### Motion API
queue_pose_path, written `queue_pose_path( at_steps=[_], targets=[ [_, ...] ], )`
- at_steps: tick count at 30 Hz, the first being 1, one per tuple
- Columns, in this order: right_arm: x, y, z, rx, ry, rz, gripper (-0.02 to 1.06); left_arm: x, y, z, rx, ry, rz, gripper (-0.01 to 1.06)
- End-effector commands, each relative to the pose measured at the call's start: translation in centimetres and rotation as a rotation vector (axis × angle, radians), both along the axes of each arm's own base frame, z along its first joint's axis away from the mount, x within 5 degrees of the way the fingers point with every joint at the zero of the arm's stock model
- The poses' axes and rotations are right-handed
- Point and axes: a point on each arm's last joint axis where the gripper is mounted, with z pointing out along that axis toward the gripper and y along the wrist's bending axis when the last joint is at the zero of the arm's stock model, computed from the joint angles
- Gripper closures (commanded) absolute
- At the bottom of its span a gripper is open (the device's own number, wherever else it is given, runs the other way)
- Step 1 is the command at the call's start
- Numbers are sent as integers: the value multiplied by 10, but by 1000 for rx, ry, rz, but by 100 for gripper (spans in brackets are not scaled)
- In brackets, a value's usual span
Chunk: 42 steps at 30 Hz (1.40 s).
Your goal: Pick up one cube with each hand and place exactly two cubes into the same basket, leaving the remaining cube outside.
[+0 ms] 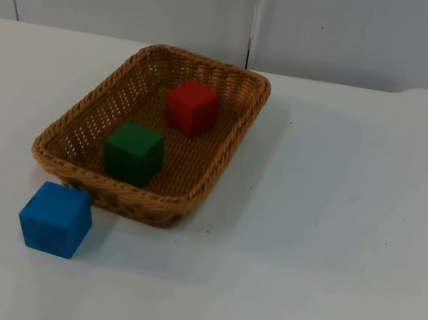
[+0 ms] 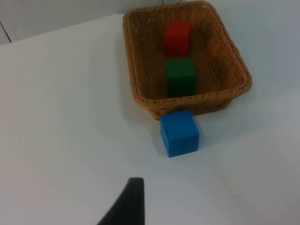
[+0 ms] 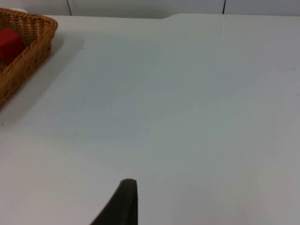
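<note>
You have a wicker basket on the white tabletop, and it serves as the landmark for everything below. Inside it sit two cubes: the red cube toward the basket's far end, and the green cube toward its near end, the two apart from each other. The blue cube stands on the tabletop outside the basket, just beside its near corner; from the left wrist view it appears to sit against or very close to the basket's outer wall.

Judged from this arrangement, the count is met: two cubes in one basket, one left out. No further placement appears to be called for.

The left end effector is well back from the basket, over bare tabletop, with the blue cube between it and the basket. The right end effector is well off to the basket's other side, also over bare tabletop. For both, you see a single black fingertip, so you cannot tell how wide either stands; neither visibly holds anything.

On handling: the cubes look rigid, light and smooth-faced, probably painted wood or plastic. Should you need to move one, take it across two opposite flat faces, squarely. The basket looks light and may slide if nudged.
</note>
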Motion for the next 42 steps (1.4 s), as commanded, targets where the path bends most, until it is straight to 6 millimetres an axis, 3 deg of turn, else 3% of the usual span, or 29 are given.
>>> queue_pose_path(
  at_steps=[1,29,42],
  targets=[
    [0,0,0,1,-6,-10,-1,0,0,0,-7,-10,5,0],
    [0,0,0,1,-6,-10,-1,0,0,0,-7,-10,9,0],
    [0,0,0,1,-6,-10,-1,0,-1,0,-4,-11,248,0]
  ],
)
